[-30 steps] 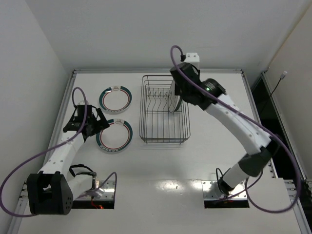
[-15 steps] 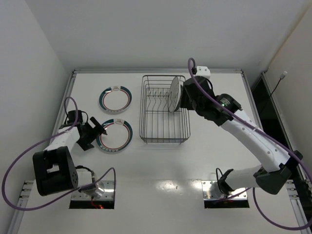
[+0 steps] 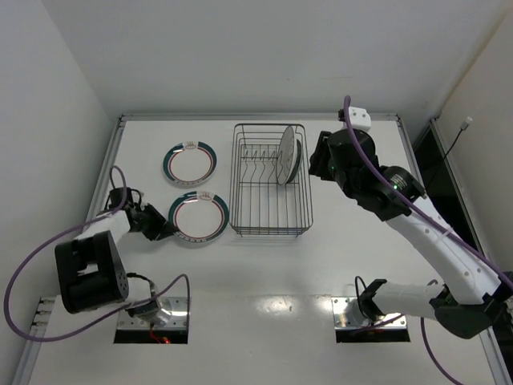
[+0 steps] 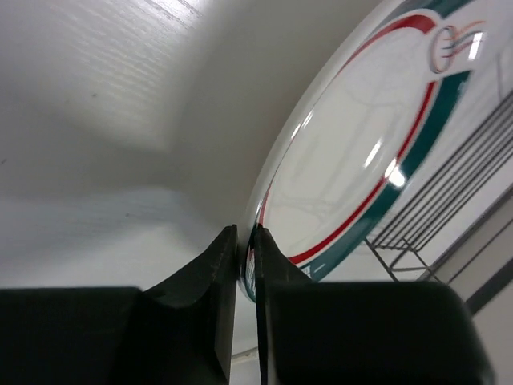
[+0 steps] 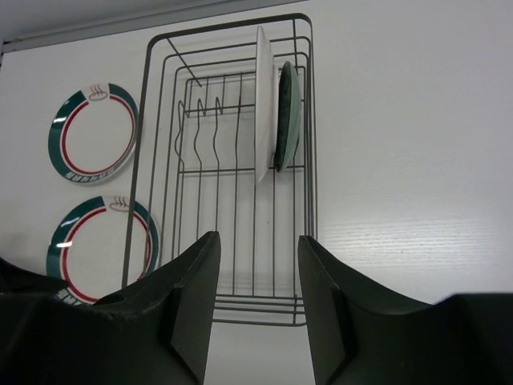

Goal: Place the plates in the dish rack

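Two white plates with teal-and-red bands lie left of the dish rack [image 3: 234, 178]: the far one [image 3: 190, 164] flat, the near one [image 3: 198, 219] gripped at its left rim. My left gripper [image 3: 160, 227] is shut on that rim; in the left wrist view the fingertips [image 4: 244, 234] pinch the edge of the plate [image 4: 353, 160]. A plain white plate [image 3: 284, 155] and a smaller teal plate [image 3: 298, 157] stand upright in the rack's far right end. My right gripper [image 3: 322, 164] hovers just right of the rack, open, with nothing between its fingers [image 5: 258, 241].
The right wrist view looks down on the rack [image 5: 309, 120], its two standing plates [image 5: 262, 112] and both banded plates [image 5: 92, 132] on the table. A raised rim runs along the table's left edge [image 3: 108, 172], close to my left arm.
My left gripper has shut on the near banded plate's rim, and the plate has slid a little towards the rack. My right arm has drawn back to the right, away from the rack.
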Robot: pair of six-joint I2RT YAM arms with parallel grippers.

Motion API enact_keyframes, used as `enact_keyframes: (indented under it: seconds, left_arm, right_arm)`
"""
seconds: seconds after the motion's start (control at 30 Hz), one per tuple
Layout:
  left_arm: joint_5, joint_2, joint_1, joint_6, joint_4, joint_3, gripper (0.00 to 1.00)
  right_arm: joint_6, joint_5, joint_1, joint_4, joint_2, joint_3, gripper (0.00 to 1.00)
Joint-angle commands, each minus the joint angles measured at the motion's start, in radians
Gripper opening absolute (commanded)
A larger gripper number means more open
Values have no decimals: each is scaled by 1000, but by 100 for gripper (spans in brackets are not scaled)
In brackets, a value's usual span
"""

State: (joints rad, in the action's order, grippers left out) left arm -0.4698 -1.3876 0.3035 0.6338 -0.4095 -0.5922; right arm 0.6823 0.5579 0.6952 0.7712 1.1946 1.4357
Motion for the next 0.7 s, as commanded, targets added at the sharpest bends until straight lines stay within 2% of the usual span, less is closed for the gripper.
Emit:
enact_keyframes:
  seconds: [0.0,0.1,0.13,0.17,0.2,0.3,0.37,0.47,0.53,0.6,0.67]
  left_arm:
    - [-21,138,57,-23,-61,8,0]
    - [-79,275,66,35,-75,-15,0]
    - [-79,354,45,56,-63,-15,0]
    - [-88,392,16,96,-63,-43,0]
    - [-89,427,5,115,-63,-55,0]
    - [-70,527,-69,144,-87,-135,0]
    - [-59,550,-118,144,-97,-194,0]
    - [-96,550,-132,110,-63,-230,0]
    - [-139,559,-155,95,-32,-242,0]
    - [-148,559,-167,55,-14,-277,0]
    - [-148,568,-176,31,-14,-302,0]
  right_arm:
    - [16,11,-14,-49,-20,-20,41]
    - [-27,-68,-14,-165,-56,-93,40]
    - [-39,-96,-14,-218,-108,-130,45]
    - [-40,-119,-14,-274,-139,-212,61]
    - [-40,-172,-26,-374,-167,-251,68]
    - [-49,-314,-49,-502,-216,-337,86]
    - [-49,-443,-60,-535,-173,-348,89]
    - [-29,-637,-82,-616,-112,-368,89]
    - [5,-728,-91,-711,-60,-402,89]
    - [74,-888,-115,-800,-8,-423,89]
    - [103,-947,-125,-845,25,-437,89]
